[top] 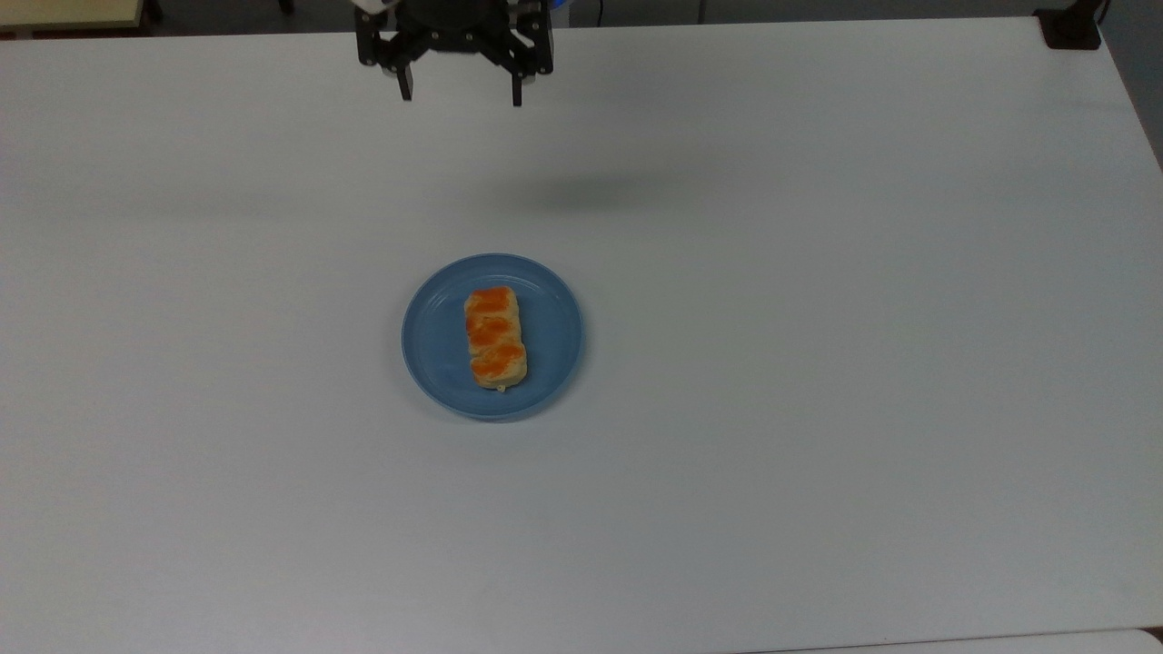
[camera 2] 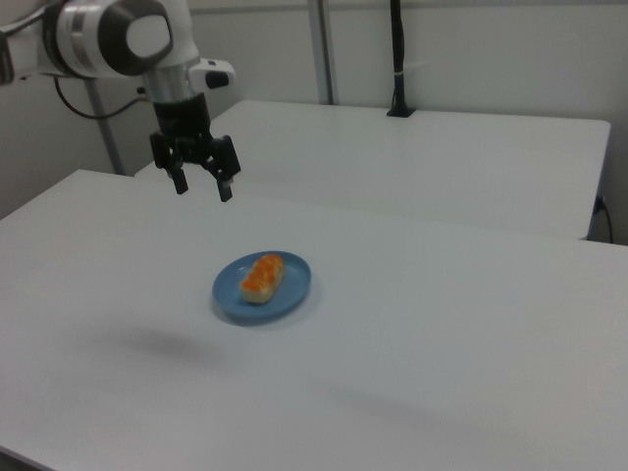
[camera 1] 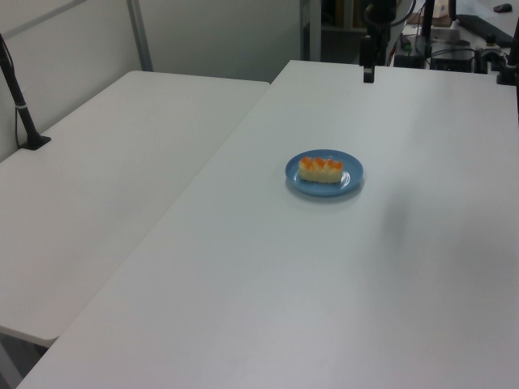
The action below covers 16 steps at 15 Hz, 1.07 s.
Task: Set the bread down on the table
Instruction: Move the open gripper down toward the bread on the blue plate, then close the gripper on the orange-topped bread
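The bread (top: 495, 337) (camera 1: 321, 168) (camera 2: 261, 277), a pale-tan roll with three orange glazed bumps, lies on a round blue plate (top: 436, 350) (camera 1: 350, 181) (camera 2: 294, 291) in the middle of the white table (top: 818, 363) (camera 1: 268, 292) (camera 2: 471, 324). My black gripper (top: 461, 96) (camera 2: 203, 188) hangs open and empty high above the table, toward the top view's upper edge, well away from the plate. In the left view the gripper (camera 1: 368, 75) hangs near the table's far edge.
A second white table (camera 1: 105, 178) (camera 2: 422, 157) adjoins this one. A black post stands clamped on it (camera 1: 20, 105) (camera 2: 397, 59). A dark clamp (top: 1072, 27) sits at the top view's upper right table corner. The gripper's shadow (top: 581, 191) falls on the tabletop.
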{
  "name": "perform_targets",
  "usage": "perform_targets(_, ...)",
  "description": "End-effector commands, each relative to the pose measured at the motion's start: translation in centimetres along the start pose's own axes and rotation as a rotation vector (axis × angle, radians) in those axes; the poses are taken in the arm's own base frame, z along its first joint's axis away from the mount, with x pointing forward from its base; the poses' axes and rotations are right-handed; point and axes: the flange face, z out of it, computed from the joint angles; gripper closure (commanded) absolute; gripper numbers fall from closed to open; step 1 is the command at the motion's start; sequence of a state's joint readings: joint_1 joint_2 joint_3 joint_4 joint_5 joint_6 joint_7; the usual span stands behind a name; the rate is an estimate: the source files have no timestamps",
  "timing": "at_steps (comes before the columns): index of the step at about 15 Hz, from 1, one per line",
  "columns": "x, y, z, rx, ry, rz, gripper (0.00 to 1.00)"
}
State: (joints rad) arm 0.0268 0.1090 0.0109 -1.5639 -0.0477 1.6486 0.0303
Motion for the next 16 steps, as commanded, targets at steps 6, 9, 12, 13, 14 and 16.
perform_targets(6, 6.7, -1.0, 12.0, 0.008, 0.021, -0.051, 0.0)
perform_targets(9, 8.8, -1.9, 16.9, 0.01, 0.042, -0.051, 0.0)
perform_targets(12, 10.0, -2.9, 20.1, 0.008, 0.064, -0.063, 0.0)
perform_targets(13, 10.2, -3.0, 21.0, 0.006, 0.063, -0.065, 0.0)
perform_targets(14, 10.4, -3.0, 21.8, 0.005, 0.066, -0.067, 0.0)
perform_targets(16, 10.9, -3.1, 23.2, -0.001, 0.083, -0.074, 0.07)
